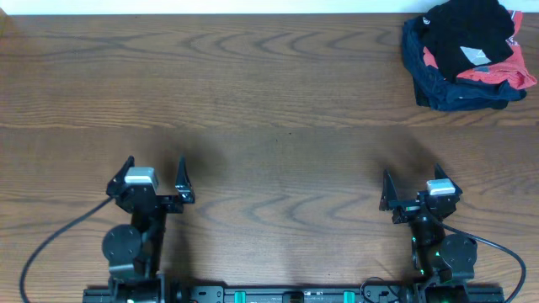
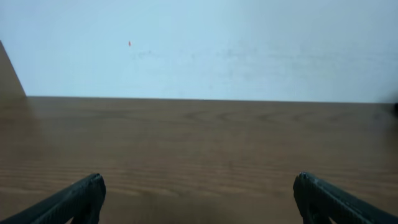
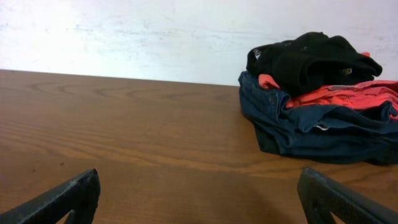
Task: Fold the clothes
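wood-grain table (image 1: 253, 84), pale wall (image 3: 155, 37) behind; black trousers (image 1: 467, 29) atop pile, far corner.

Overhead looks straight down; both wrist views skim the table (image 2: 199, 143) toward the wall (image 2: 199, 43), perhaps overlapping.

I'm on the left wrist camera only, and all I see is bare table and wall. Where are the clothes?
Observer: The pile sits at the far right corner of the table, ahead of the right gripper and well apart from it.
Operator: Are the trousers buried?
Observer: No. The black trousers lie crumpled on top, over the red T-shirt, with the navy garment at the bottom.
Operator: Is the right gripper ready?
Observer: It is open and holds nothing, the same as the left gripper.
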